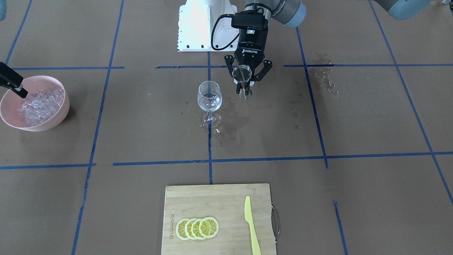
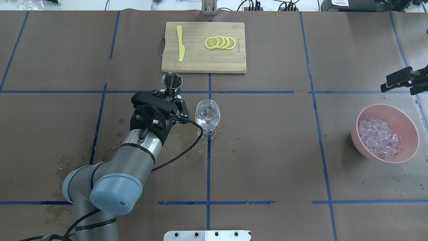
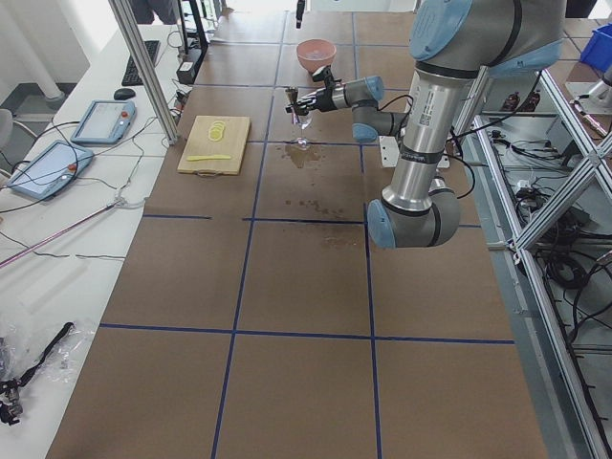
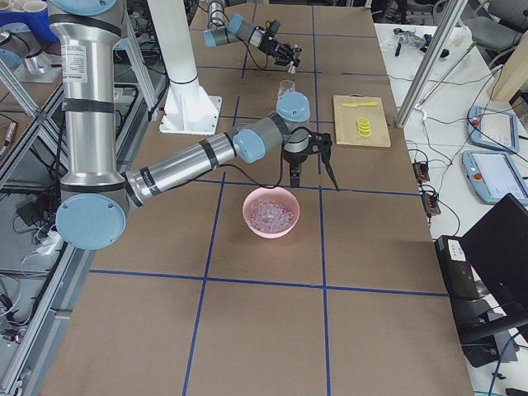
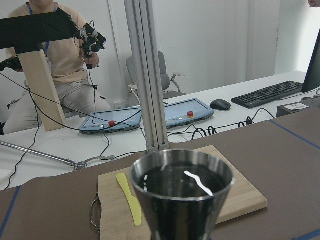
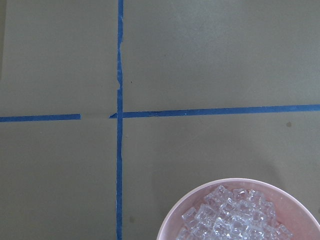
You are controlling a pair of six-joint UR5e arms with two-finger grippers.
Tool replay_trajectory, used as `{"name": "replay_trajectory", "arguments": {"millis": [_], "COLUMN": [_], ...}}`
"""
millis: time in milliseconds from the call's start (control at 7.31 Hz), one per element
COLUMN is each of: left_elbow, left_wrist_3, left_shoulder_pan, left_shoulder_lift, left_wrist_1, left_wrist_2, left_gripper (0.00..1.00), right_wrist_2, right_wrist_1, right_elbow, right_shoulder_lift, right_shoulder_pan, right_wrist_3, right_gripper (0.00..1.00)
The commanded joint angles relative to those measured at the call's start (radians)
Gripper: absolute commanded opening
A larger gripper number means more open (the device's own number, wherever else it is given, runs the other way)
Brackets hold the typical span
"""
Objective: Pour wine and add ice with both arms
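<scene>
My left gripper [image 1: 244,86] is shut on the waist of a steel jigger [image 2: 172,81] and holds it upright just beside a wine glass [image 1: 209,100]. The jigger shows at the lower middle of the left wrist view [image 5: 182,192]; I cannot tell whether it holds liquid. The glass [image 2: 207,115] stands on the table with a little clear wine low in its bowl. Ice cubes [image 2: 379,137] fill a pink bowl [image 2: 412,134], which also shows in the front view [image 1: 58,115]. My right gripper [image 2: 406,83] is open and empty, above the table just beyond the bowl's rim. The right wrist view shows the ice [image 6: 235,220] below.
A wooden cutting board [image 2: 200,60] with lemon slices [image 2: 220,42] and a yellow knife [image 2: 181,47] lies beyond the glass. Wet patches [image 1: 325,76] mark the brown paper near the glass and to my left. The white robot base [image 1: 198,28] is behind.
</scene>
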Motion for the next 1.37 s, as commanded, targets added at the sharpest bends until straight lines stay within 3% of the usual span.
{"name": "replay_trajectory", "arguments": {"millis": [0, 273, 1230], "left_elbow": [0.019, 0.045, 0.099], "left_wrist_3": [0.086, 0.198, 0.574], "left_shoulder_pan": [0.014, 0.025, 0.033], "left_shoulder_lift": [-0.004, -0.015, -0.055], "left_wrist_1": [0.000, 0.000, 0.011], "left_wrist_2": [0.007, 0.077, 0.149], "left_gripper": [0.00, 0.00, 0.00], "right_wrist_2": [-0.047, -0.093, -0.091], "right_wrist_1": [0.050, 0.098, 0.107], "right_elbow": [0.022, 0.024, 0.024], "right_shoulder_lift": [0.000, 0.000, -0.026], "right_shoulder_pan": [-0.067, -0.129, -0.124], "right_wrist_3": [0.103, 0.177, 0.161], "right_gripper": [1.00, 1.00, 1.00]}}
